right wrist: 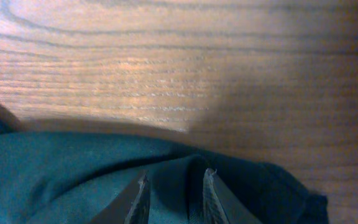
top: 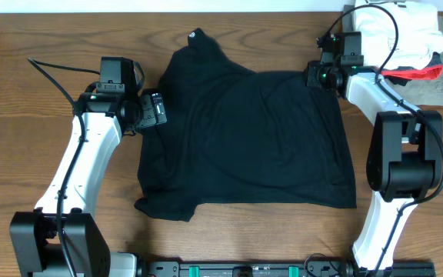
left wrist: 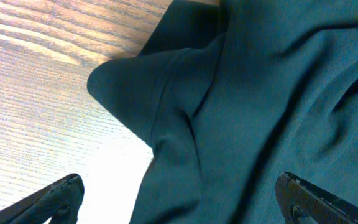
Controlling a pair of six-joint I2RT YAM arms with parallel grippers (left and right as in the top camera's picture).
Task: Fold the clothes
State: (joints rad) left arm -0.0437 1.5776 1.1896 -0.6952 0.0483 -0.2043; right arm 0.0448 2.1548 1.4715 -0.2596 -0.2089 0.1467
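Note:
The clothes, a black T-shirt (top: pixel 252 138), lie spread across the middle of the table, with one sleeve pointing to the far edge. My left gripper (top: pixel 158 109) hovers at the shirt's left edge, open wide. In the left wrist view the shirt's edge (left wrist: pixel 260 93) runs between its spread fingers (left wrist: pixel 179 180). My right gripper (top: pixel 314 75) is at the shirt's far right corner. In the right wrist view its fingers (right wrist: pixel 176 175) stand close together, with a raised ridge of the black fabric (right wrist: pixel 73 174) between them, not yet pinched.
A pile of white garment (top: pixel 406 31) lies at the far right corner, with a red item (top: pixel 421 73) and a grey folded garment (top: pixel 437 88) beside it. Bare wooden table (top: pixel 37 154) extends to the left of the shirt.

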